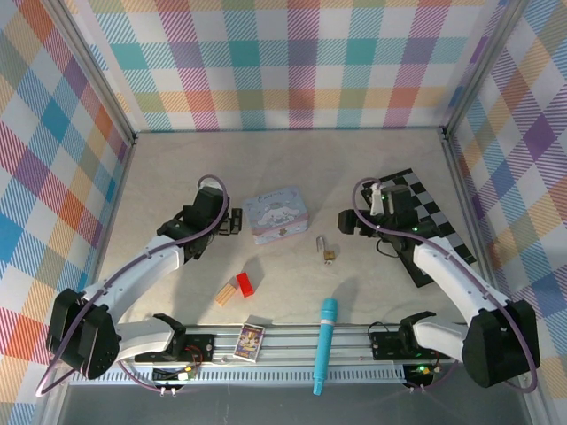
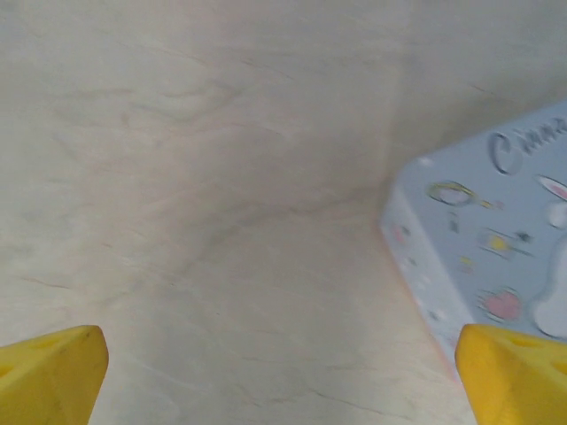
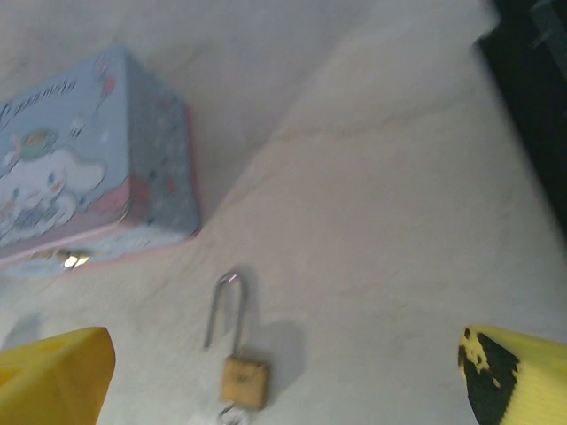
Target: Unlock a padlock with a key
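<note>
Pale counter (image 1: 292, 159) inside plaid walls: the padlock (image 1: 328, 251) lies flat at 4 o'clock from the pastel tin (image 1: 277, 215), shackle toward 11. The left claw (image 1: 234, 221) and right claw (image 1: 345, 221) flank them, both with fingers spread apart.

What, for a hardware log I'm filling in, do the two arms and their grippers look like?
Both the left arm and right arm have white link shells, black joint housings and a thin purple cable looping alongside. The left gripper and right gripper have black bodies; the wrist views show yellow fingertips, one on the right gripper smudged black.
</note>
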